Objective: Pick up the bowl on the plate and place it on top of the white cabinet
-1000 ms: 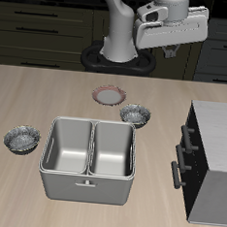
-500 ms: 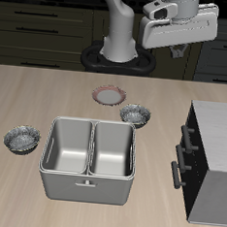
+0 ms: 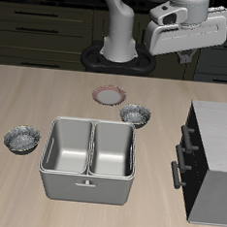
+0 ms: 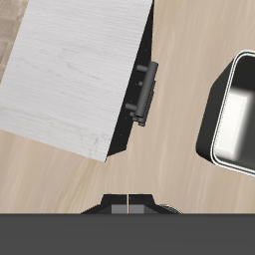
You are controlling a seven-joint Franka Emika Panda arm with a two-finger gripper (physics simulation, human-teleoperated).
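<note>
The counter (image 3: 49, 92) is carrying the white cabinet (image 3: 211, 158) at one edge, its top bare. The grey tray (image 3: 89, 159) is sitting mid-counter. The plate (image 3: 109, 95) is lying farther back — bare. A bowl (image 3: 135, 114) is resting just beside it, between tray and cabinet; another bowl (image 3: 22, 138) is sitting well apart. The fingers (image 3: 180, 55) are hanging high above the counter — they are closed.
</note>
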